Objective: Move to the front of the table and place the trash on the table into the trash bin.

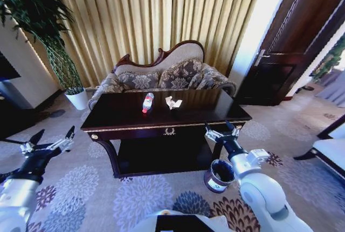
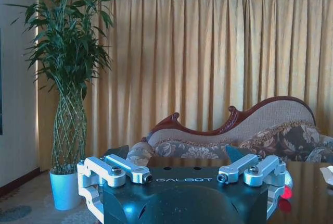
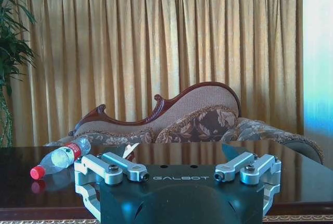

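The glossy dark-brown desk (image 1: 124, 117) is seen in the head view directly ahead of the robot, with a patterned sofa (image 1: 161, 76) behind it and gold curtains (image 1: 156, 11) beyond. The clear plastic bottle (image 1: 147, 102) with a red cap is laid on its side on the desktop, and a crumpled white paper scrap (image 1: 173, 102) is found just beside it, toward the right end effector's side.

The right end effector (image 1: 222, 129) is held at the desk's front right corner, raised above the desktop edge, its fingers spread wide with nothing between them. In the right wrist view the bottle (image 3: 61, 157) is seen ahead of this end effector (image 3: 179, 174), across the desktop (image 3: 291, 177) and off toward the left arm's side, well apart from the fingers.

The small dark trash bin (image 1: 219, 175) with a pale rim is stood on the carpet below and just behind the right end effector, beside the desk's right leg.

The left end effector (image 1: 49, 139) is held out over the carpet, well to the left of the desk, fingers spread wide and empty. In the left wrist view a tall potted plant (image 2: 67, 104) in a white pot is seen ahead of that end effector (image 2: 182, 179).
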